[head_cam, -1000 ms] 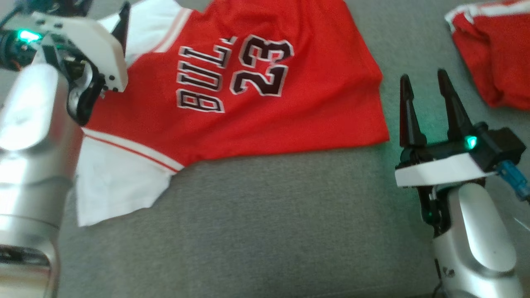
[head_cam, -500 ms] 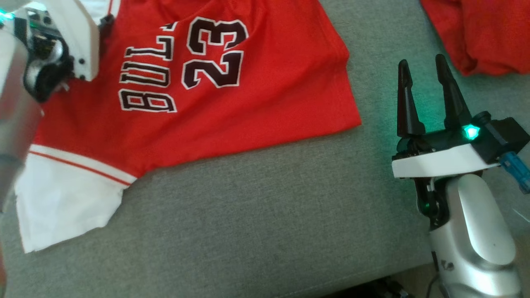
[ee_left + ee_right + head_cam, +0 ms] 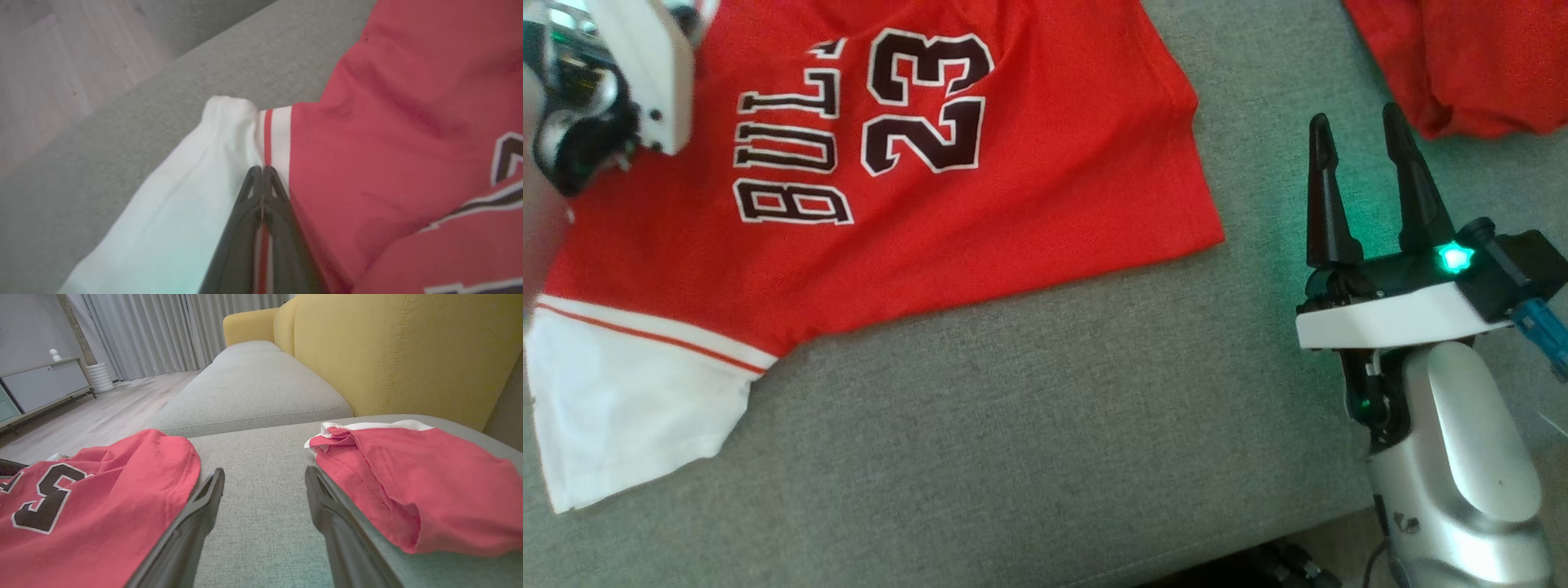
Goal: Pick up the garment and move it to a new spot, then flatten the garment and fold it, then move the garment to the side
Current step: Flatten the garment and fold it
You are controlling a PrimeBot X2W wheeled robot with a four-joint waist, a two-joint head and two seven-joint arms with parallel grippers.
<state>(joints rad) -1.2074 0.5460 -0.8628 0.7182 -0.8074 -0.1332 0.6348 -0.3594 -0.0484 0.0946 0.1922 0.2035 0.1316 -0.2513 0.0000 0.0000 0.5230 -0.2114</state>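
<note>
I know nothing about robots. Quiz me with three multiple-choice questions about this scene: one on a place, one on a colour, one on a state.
1. What does the number 23 jersey lie on? A) wooden floor B) grey sofa cushion C) yellow backrest
2. What colour is its sleeve? A) white B) blue C) black
3. The left gripper is: A) wide open B) shut C) half open

1 B: grey fabric surrounds it. 2 A: it shows plain white in the head view. 3 B: its fingertips meet at the sleeve's edge.

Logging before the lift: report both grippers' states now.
Left gripper: closed, pinching the jersey at its sleeve seam.
Right gripper: open, holding nothing.
</note>
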